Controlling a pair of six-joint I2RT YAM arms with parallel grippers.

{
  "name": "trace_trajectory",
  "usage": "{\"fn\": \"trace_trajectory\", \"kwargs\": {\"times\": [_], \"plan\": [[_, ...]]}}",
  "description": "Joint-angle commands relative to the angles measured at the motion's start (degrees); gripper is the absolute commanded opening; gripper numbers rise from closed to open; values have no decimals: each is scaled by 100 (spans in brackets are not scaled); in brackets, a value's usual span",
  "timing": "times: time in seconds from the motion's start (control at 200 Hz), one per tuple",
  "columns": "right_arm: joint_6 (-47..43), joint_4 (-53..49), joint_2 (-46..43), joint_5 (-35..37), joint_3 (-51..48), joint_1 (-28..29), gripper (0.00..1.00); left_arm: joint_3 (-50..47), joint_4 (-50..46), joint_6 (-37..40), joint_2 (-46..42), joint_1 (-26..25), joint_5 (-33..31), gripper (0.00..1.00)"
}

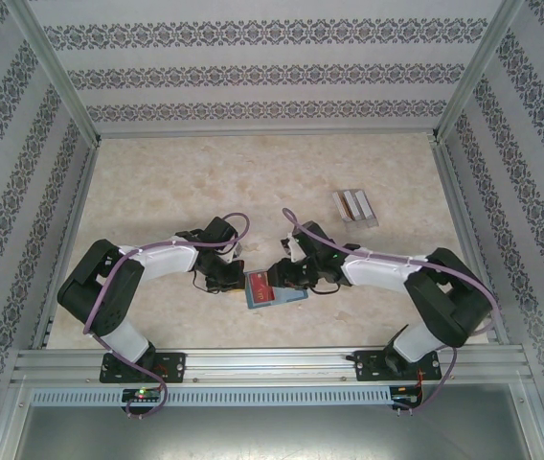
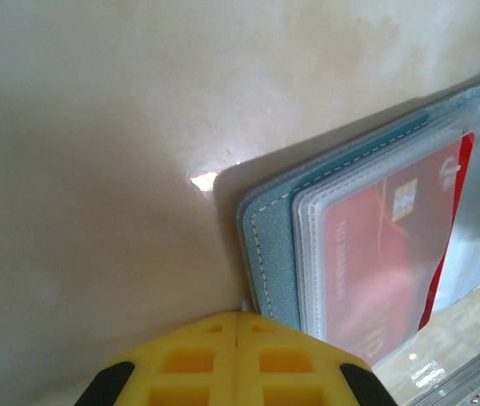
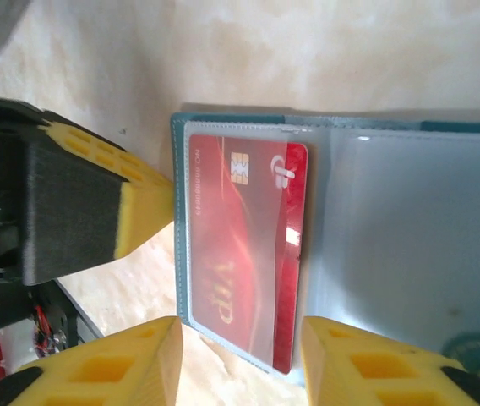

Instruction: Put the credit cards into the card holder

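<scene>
In the right wrist view, the red card sits inside a clear sleeve on the left page of the open card holder, chip end away from us. The right end effector has its yellow fingers parted to either side of the card's near end, and we see no grip on anything. The tip of the left end effector meets the holder's outer edge. We judge that this card is seated, or very nearly, so the step in hand is letting go of it.

In the left wrist view, the left end effector is fully closed, its fingers together with nothing between them. Its tip is right at the holder's teal stitched edge. We cannot tell whether it is pressing that edge down.

From the top external view, the holder lies between the two end effectors, near the front middle of the surface. The pale grey cards lie well apart from it, toward the back right. We judge that the next move is for the left end effector to open and the right one to close on the holder. The surface is pale, marbled cream. The walls carry bands of dark floral pattern, and an aluminium frame edges the space.
</scene>
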Motion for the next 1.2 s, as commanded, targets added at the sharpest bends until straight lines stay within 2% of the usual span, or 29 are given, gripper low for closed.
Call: {"fn": "trace_trajectory", "kwargs": {"times": [0.0, 0.095, 0.225, 0.365, 0.395, 0.405, 0.42, 0.445, 0.515, 0.585, 0.714, 0.874, 1.194], "plan": [[-390, -520, -534, 388, -173, -153, 45, -112, 351, 20, -120, 42, -252, 0], [-803, -1251, -897, 1063, -111, -241, 48, -90, 263, 89, -305, 82, -259, 0], [-1262, -2067, -1059, 2123, 184, -80, 52, -87, 169, 95, -556, 132, -241, 15], [-1443, -2408, -717, 2872, 503, 252, 57, -93, 65, 109, -716, 194, -249, 18], [-1470, -2438, -567, 3011, 602, 362, 61, -112, 58, 92, -752, 204, -258, 19], [-1480, -2437, -534, 3048, 626, 400, 64, -122, 61, 85, -768, 209, -257, 20], [-1497, -2427, -455, 3119, 669, 469, 73, -146, 74, 85, -783, 212, -253, 23], [-1519, -2400, -362, 3225, 735, 564, 80, -178, 106, 77, -806, 219, -223, 29], [-1611, -2317, -124, 3500, 851, 766, 83, -245, 163, 116, -838, 220, -166, 42], [-1609, -2390, 169, 3891, 1016, 884, 84, -252, 115, 142, -839, 239, -192, 46], [-1556, -2418, 427, 4472, 1023, 961, 78, -350, 287, 99, -814, 244, -78, 49], [-1460, -2458, 189, 4584, 845, 939, 64, -368, 399, 75, -739, 244, 72, 49], [-1379, -1970, -543, 3678, 198, 419, 34, -468, 785, -12, -492, 210, 189, 49]]}}
